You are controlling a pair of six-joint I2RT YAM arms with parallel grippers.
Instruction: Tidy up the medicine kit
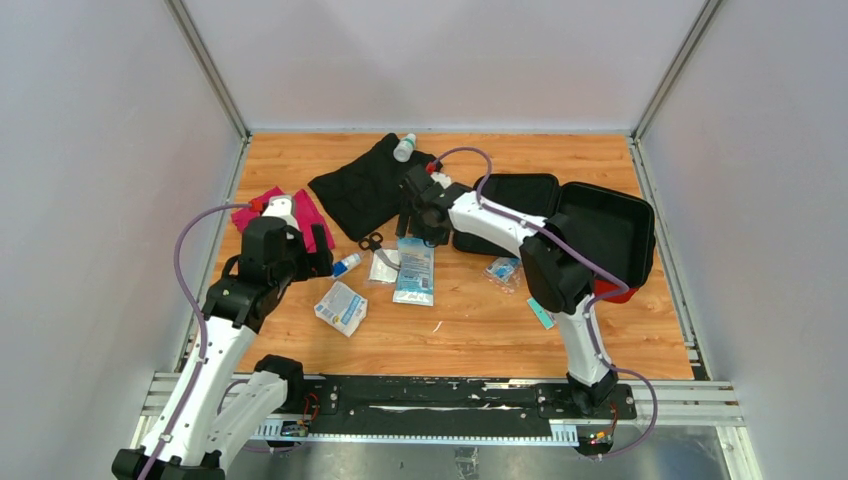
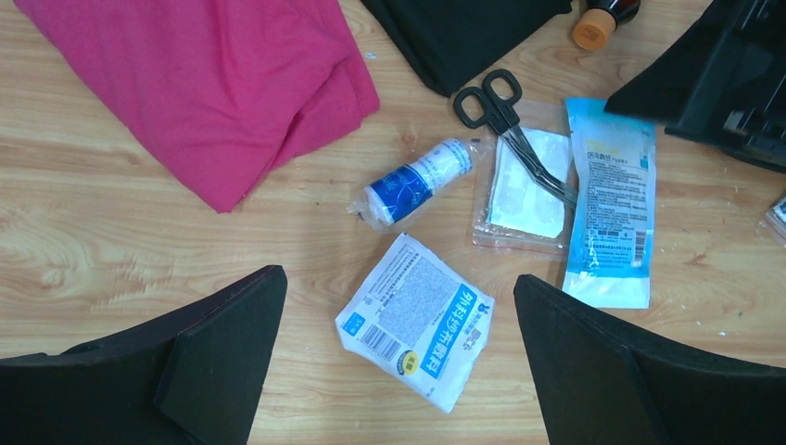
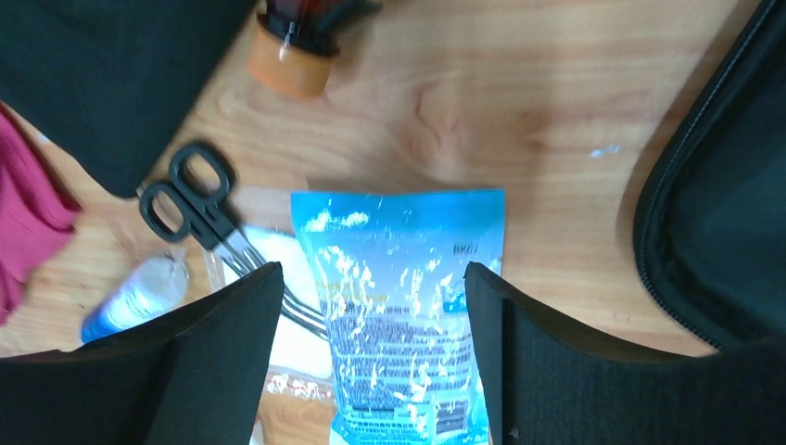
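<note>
left gripper (image 2: 399,297) and right gripper (image 3: 371,311), jaws released, hover over packets (image 1: 414,270) strewn mid-frame; medicine kit (image 1: 610,225), right, looks empty.

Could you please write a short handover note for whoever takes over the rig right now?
Left gripper open, empty, above the white packet.
Right gripper open, empty, over the blue packet.
Medicine kit lies open at the right; no supplies visible inside.
Scissors, bandage roll and clear pouch lie outside it, beside the packets.
Done: nothing packed, as far as visible.
Left: load all items into the kit.
</note>
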